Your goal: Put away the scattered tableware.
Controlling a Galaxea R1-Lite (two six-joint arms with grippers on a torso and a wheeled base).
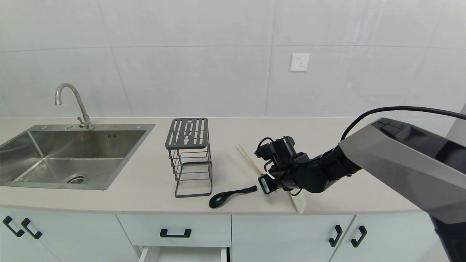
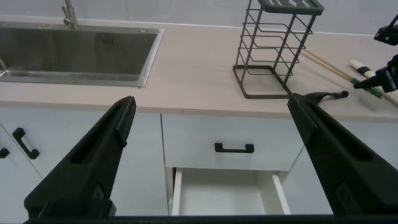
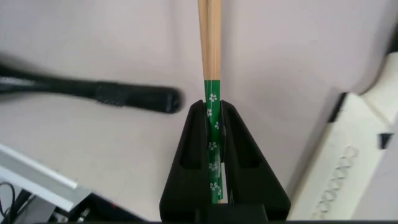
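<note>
Chopsticks (image 3: 209,37), pale wood with green flowered ends, sit clamped in right gripper (image 3: 213,107); left gripper (image 2: 211,102) gapes.

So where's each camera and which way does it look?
Head view: up high, looking forward and down at counter, sink, rack; right arm shows.
Left wrist view: low, facing the open drawer; open left gripper frames it.
Right wrist view: close over the counter; right gripper shut on chopsticks.
Shared: head and right wrist views both show chopsticks and spoon.
</note>
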